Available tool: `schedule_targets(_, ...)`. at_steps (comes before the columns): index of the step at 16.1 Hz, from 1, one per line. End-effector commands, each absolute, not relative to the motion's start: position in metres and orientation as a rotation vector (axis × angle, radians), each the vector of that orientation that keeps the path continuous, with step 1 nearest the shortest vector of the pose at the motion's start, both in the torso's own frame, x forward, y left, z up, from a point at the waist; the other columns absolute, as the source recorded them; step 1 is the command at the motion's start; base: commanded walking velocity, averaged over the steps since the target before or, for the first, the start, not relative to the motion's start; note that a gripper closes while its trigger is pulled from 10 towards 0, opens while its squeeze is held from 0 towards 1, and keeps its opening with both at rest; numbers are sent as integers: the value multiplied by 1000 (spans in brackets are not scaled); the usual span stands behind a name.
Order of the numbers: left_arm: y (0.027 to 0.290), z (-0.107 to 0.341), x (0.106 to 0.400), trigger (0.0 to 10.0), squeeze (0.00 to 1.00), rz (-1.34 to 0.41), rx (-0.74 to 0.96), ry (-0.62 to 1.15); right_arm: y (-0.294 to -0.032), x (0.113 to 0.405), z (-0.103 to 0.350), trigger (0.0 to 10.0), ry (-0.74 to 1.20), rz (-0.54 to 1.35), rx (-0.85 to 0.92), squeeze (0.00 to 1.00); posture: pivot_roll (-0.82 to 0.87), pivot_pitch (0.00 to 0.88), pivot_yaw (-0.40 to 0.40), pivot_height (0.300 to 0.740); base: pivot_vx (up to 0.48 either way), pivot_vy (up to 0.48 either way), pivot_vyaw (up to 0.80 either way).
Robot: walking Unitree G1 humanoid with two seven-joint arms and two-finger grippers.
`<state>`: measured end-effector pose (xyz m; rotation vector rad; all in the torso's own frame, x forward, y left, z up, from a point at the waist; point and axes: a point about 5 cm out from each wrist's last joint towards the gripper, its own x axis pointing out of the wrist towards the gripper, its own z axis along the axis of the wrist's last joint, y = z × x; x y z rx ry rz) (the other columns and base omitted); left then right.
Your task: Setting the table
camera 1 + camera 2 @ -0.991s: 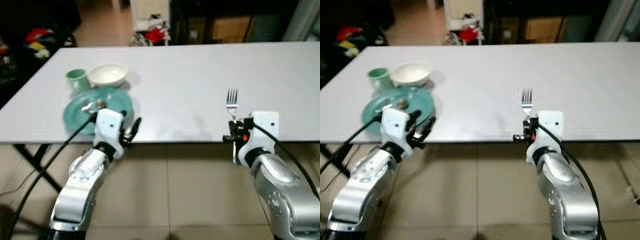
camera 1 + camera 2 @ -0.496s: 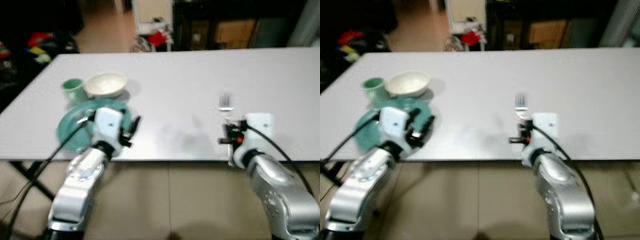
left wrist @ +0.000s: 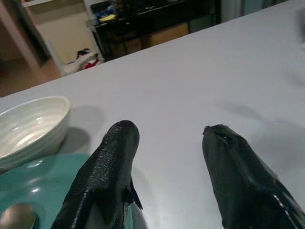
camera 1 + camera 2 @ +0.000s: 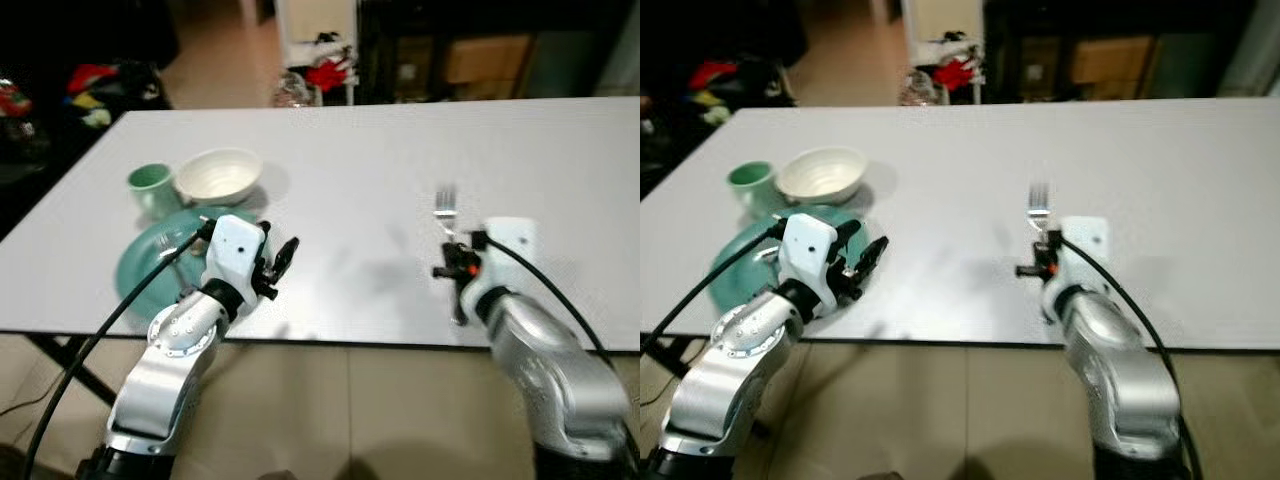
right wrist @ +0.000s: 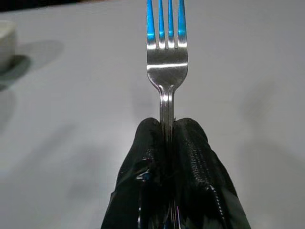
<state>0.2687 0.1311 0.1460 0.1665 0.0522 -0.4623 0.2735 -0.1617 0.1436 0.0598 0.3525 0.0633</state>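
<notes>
Between the right gripper's (image 5: 167, 143) two black fingers the fork (image 5: 166, 67) was pinched by its handle, tines pointing away over the grey table (image 4: 380, 160), near the front edge. On the robot's left, the left gripper (image 3: 167, 143) hovered with its fingers spread apart and nothing between them, well above the table to the right of the teal plate (image 4: 150, 270), which carried a spoon (image 3: 16, 217). Beyond the plate stood a white bowl (image 4: 220, 175) and, beside it, a green cup (image 4: 150, 185).
</notes>
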Motion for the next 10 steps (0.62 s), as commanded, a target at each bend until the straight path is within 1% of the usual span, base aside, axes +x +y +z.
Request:
schedule_targets(1, 130, 145, 270, 10000, 0, -502, 173, 69, -164, 279, 136, 10000, 401, 39, 86, 0, -11, 0, 113, 740, 0, 0, 0)
schedule_targets(3, 127, 146, 269, 10000, 0, -545, 186, 74, -163, 289, 128, 10000, 454, 19, 111, 0, -13, 0, 118, 740, 0, 0, 0)
schedule_targets(4, 125, 146, 269, 10000, 0, -588, 197, 85, -159, 303, 122, 10000, 491, 35, 130, 0, -14, 0, 124, 740, 0, 0, 0)
schedule_targets(6, 122, 146, 263, 10000, 0, -661, 202, 109, -154, 320, 113, 10000, 537, 44, 122, 0, -4, 0, 120, 740, 0, 0, 0)
schedule_targets(8, 122, 144, 254, 10000, 0, -730, 206, 140, -156, 332, 108, 10000, 568, 30, 105, 0, 11, 0, 104, 740, 0, 0, 0)
schedule_targets(10, 123, 143, 250, 10000, 0, -754, 203, 156, -158, 337, 106, 10000, 585, 24, 99, 0, 15, 0, 100, 740, 0, 0, 0)
